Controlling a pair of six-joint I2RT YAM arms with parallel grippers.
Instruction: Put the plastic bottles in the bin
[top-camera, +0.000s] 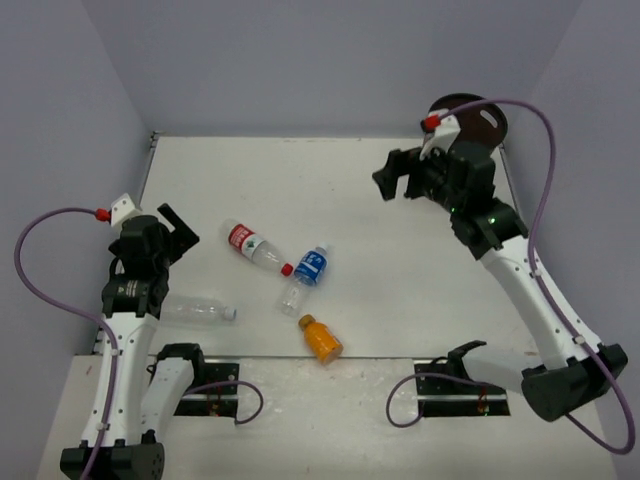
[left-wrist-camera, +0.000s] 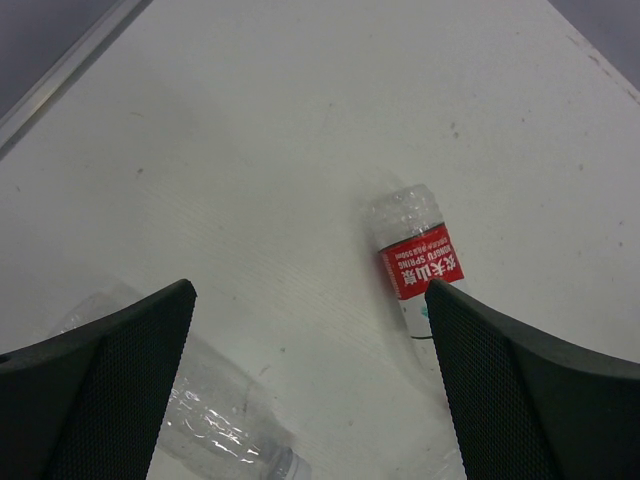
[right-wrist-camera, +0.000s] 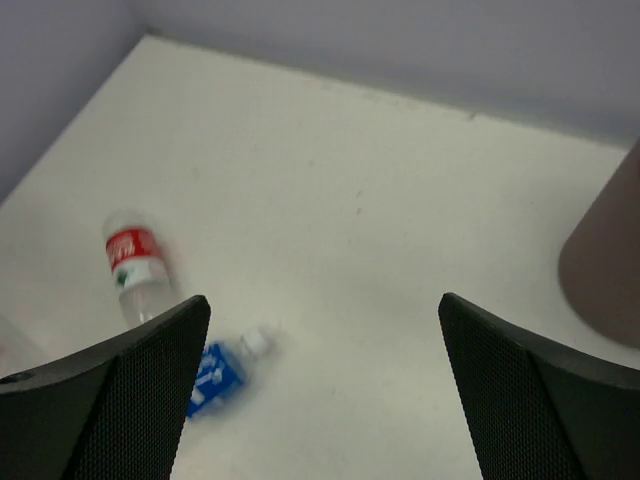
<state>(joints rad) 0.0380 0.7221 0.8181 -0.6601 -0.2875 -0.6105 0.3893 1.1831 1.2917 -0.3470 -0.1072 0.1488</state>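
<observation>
Several plastic bottles lie on the white table: a red-label one (top-camera: 252, 245), a blue-label one (top-camera: 305, 275), a plain clear one (top-camera: 195, 310) and an orange-filled one (top-camera: 321, 339). The dark-brown bin (top-camera: 482, 120) stands at the far right corner, partly hidden by my right arm. My left gripper (top-camera: 175, 228) hovers open at the left, between the red-label bottle (left-wrist-camera: 415, 255) and the plain clear bottle (left-wrist-camera: 200, 410). My right gripper (top-camera: 395, 178) is open and empty, raised just left of the bin (right-wrist-camera: 605, 270), and looks toward the blue-label bottle (right-wrist-camera: 220, 370).
Pale walls close in the table on the left, far and right sides. A raised metal edge (left-wrist-camera: 70, 65) runs along the left border. Cables loop by both arm bases (top-camera: 440, 385) at the near edge.
</observation>
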